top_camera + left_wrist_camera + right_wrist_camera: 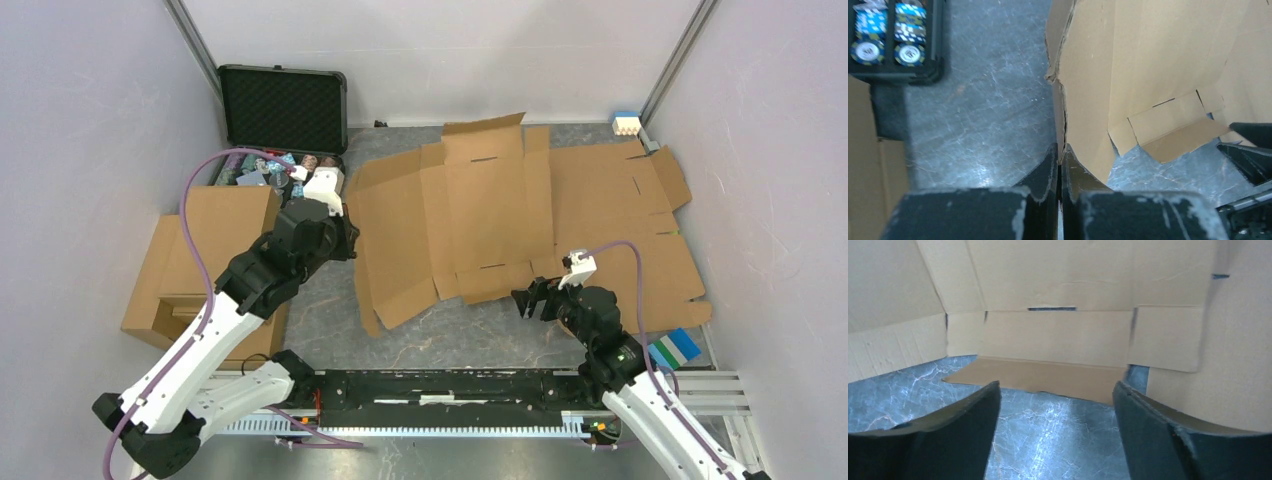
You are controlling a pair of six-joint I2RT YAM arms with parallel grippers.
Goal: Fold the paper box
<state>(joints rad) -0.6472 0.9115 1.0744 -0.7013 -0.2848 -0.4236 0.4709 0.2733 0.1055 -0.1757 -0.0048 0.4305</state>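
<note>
Nearest the arms' edge of the grey marbled desk (330,300), right of the middle, the right tool (527,300) sits low with its jaws spread wide and nothing between them. Its own camera shows the right tool (1055,390) over bare desk (1048,440), aimed at the near flap (1048,377) of the paper box (1058,335). That flap lies almost level, just ahead of the fingertips and not touching them.

Further in and to the left, the left tool (350,235) is closed tight. Its wrist camera shows the left tool (1060,150) pinching the left edge of the paper box (1158,55), which runs straight into the slit between the two fingers. That side panel is raised well off the desk.

The paper box (490,210) is a brown die-cut blank spread across the middle of the desk, reaching from the right tool toward the far edge. Apart from the lifted left panel and a far flap that tips up slightly, it lies open and nearly flat.

By my reading the folding has barely begun. No wall stands upright, no tab sits in a slit, and the lid is not closed. All the creasing, raising and tucking remains.

Another panel of the blank lies toward the right edge, joined to it at a fold. Folded cardboard (210,235) rests at the left edge. In the far left corner a black case (283,108) stands open, with poker chips (883,30) inside it.
</note>
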